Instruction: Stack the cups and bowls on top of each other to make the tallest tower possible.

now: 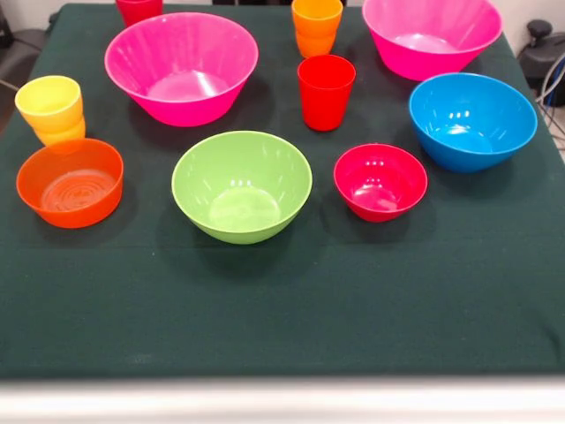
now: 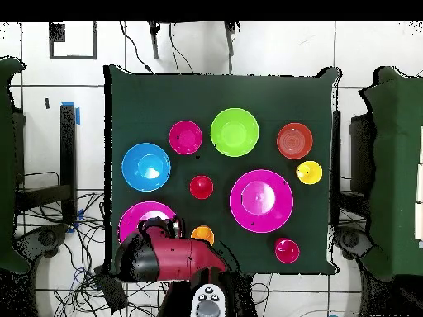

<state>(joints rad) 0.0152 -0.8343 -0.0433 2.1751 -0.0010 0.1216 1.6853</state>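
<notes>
No tower shows; the bowls stand apart on the dark green cloth. The lime-green bowl [image 1: 241,185] [image 2: 235,132] is in the middle, with the small red bowl [image 1: 380,181] [image 2: 185,137] and blue bowl [image 1: 472,121] [image 2: 146,167] beside it. The translucent orange bowl [image 1: 71,183] sits by a yellow cup [image 1: 50,108] [image 2: 309,172]. Two hot-pink bowls [image 1: 181,69] [image 1: 431,35] stand behind. A red cup [image 1: 326,92], an orange cup [image 1: 316,26], and a second red cup [image 1: 139,9] stand upright. The red arm's end [image 2: 155,229] is over one pink bowl [image 2: 144,216], hiding the gripper.
The table's front edge [image 1: 282,380] runs below a wide strip of bare cloth. Cables and dark equipment lie on the floor around the table in the overhead view [image 2: 49,239]. The robot's base [image 2: 206,301] is at the table's edge.
</notes>
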